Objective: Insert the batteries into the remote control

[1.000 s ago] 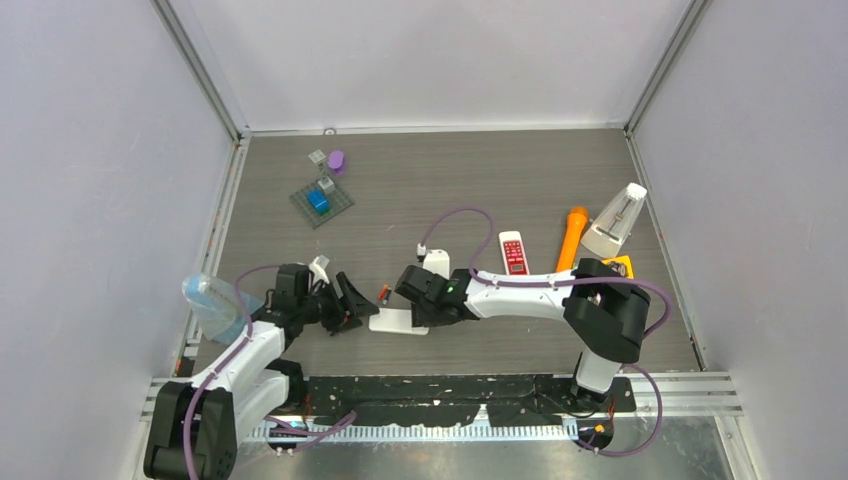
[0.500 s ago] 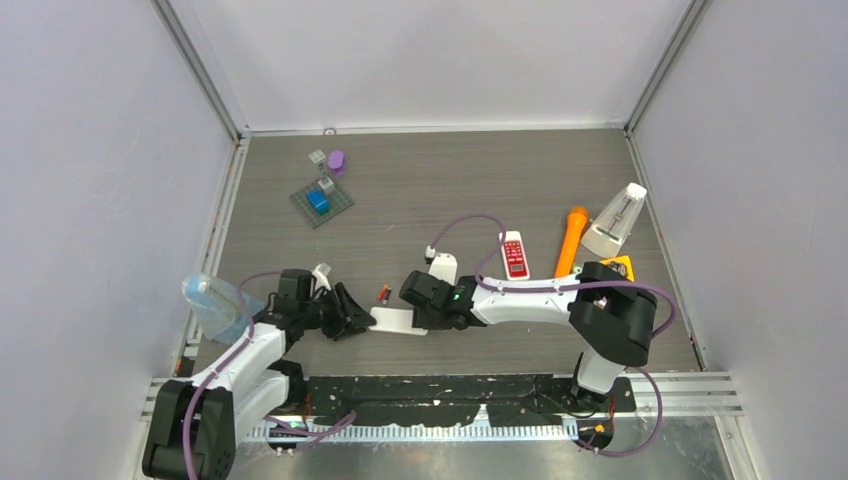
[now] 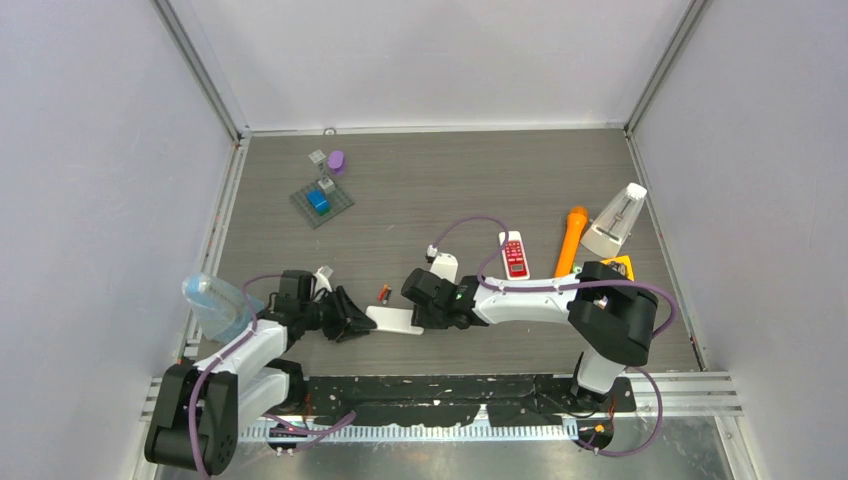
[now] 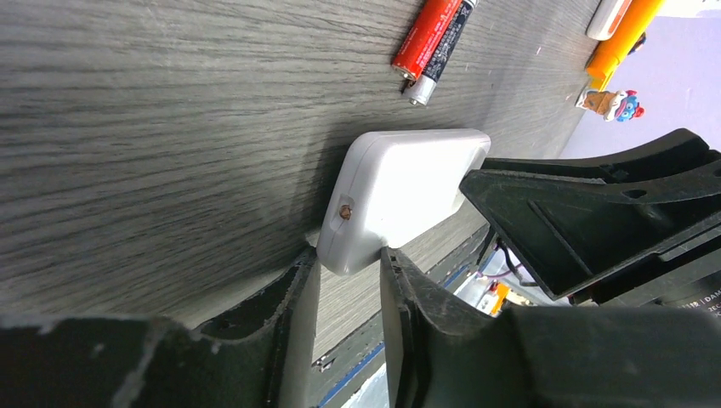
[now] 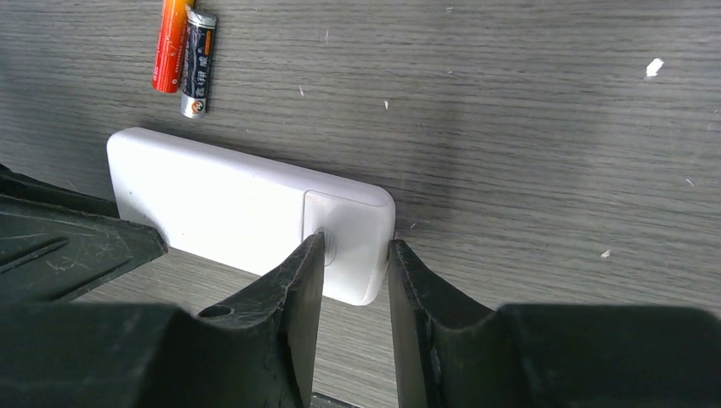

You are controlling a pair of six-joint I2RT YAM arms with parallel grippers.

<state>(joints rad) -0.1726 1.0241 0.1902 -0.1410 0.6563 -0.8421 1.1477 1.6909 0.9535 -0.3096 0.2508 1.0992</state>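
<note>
white remote control [image 3: 395,320], flat on table [image 3: 450,190], plain side up. two batteries [image 5: 170,47], red and black, side by side just beside it. left tool [image 4: 349,259] at one end corner, right tool [image 5: 355,246] at cover end; both narrowly parted, grasp: cannot tell.

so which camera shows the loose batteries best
Right wrist: the batteries lie side by side, sharp, the dark one whole, beside the white remote. Left wrist clips both at the frame edge; top external shows only a speck.
</note>
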